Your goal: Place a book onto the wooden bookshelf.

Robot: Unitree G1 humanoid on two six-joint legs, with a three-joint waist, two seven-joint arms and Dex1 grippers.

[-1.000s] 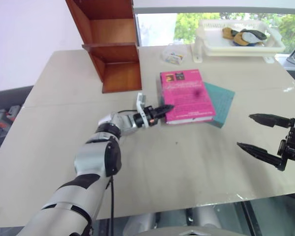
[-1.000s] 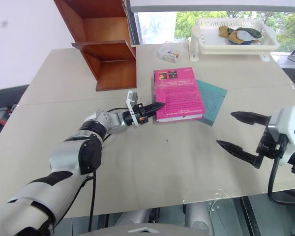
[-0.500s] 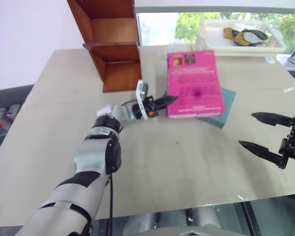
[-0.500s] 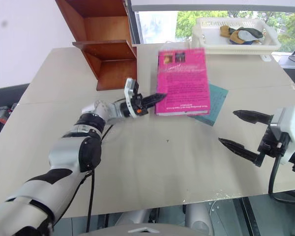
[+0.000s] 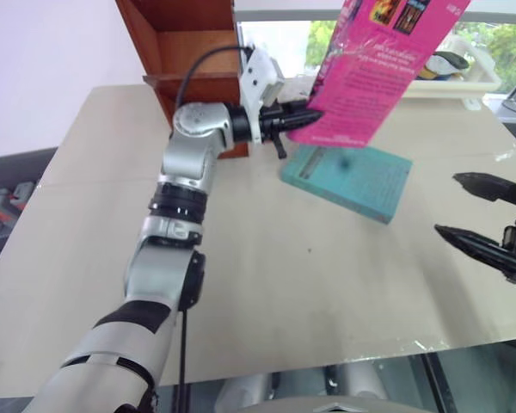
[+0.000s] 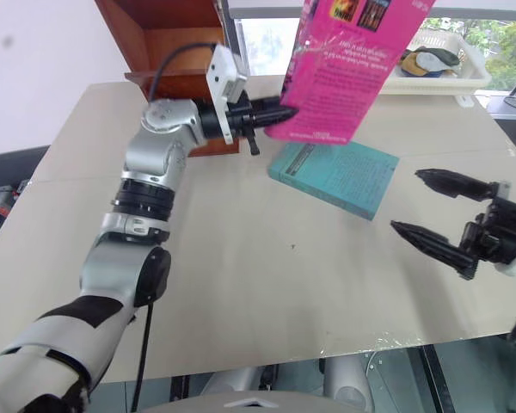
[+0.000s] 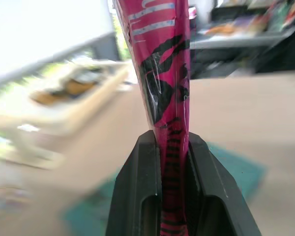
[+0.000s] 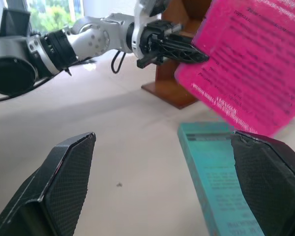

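The pink book (image 5: 374, 69) hangs upright in the air above the table, its back cover facing me. My left gripper (image 5: 303, 122) is shut on its lower left corner; in the left wrist view the black fingers (image 7: 142, 196) clamp the book's edge (image 7: 168, 98). The wooden bookshelf (image 5: 193, 73) stands just behind and left of that gripper, its compartments open toward the table. My right gripper (image 5: 486, 215) hovers open well above the table at the right, away from the book, with nothing between its fingers (image 8: 64, 182).
A teal book (image 5: 348, 179) lies flat on the beige table (image 5: 267, 284) under the lifted one. A white basket tray (image 6: 447, 73) with small items stands at the back right, by the window.
My left gripper has risen with the pink book and rolled, turning it from lying flat on the teal book to hanging upright. The teal book is now uncovered. My right gripper rose slightly.
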